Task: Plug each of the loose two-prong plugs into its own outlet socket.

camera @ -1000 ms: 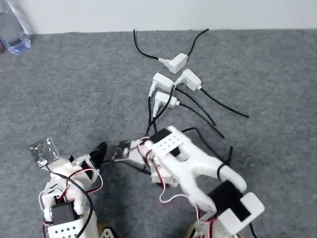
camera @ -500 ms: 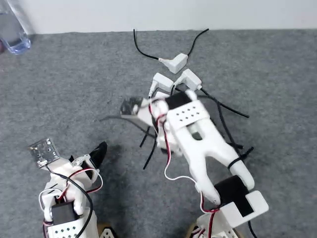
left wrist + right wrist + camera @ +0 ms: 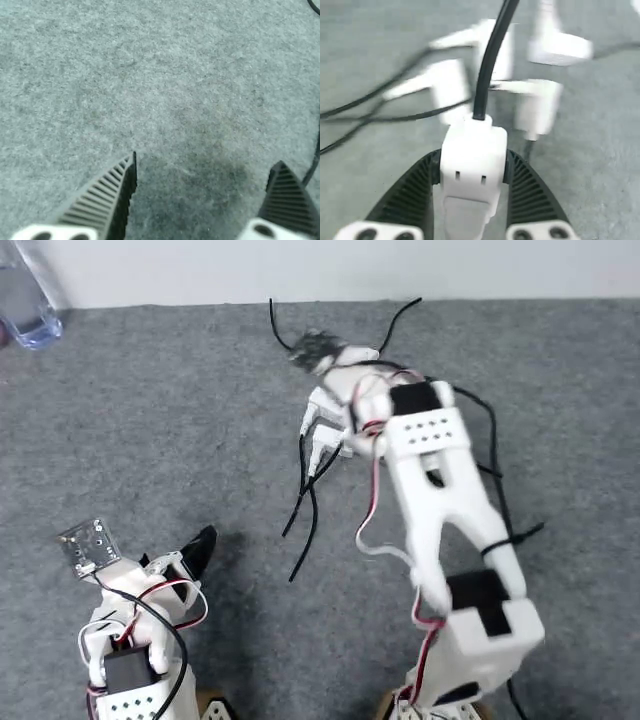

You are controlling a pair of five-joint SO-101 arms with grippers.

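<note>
High view: the right arm [image 3: 440, 490] has swung toward the far edge of the grey felt bench [image 3: 150, 410], right fingers [image 3: 412, 197] clenched on a white slotted socket block [image 3: 472, 150] above the white two-prong plugs [image 3: 322, 445], the held socket already joined to its plug; left fingers [image 3: 107, 200] gape empty.

Open carpet [image 3: 150, 420] on the left; tangled cords [image 3: 313, 515] and plugs [image 3: 322, 408] mid-table.

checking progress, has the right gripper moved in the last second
Yes. The right gripper, shut on an outlet socket, went from beside the left gripper out to the plugs near the wall.
</note>
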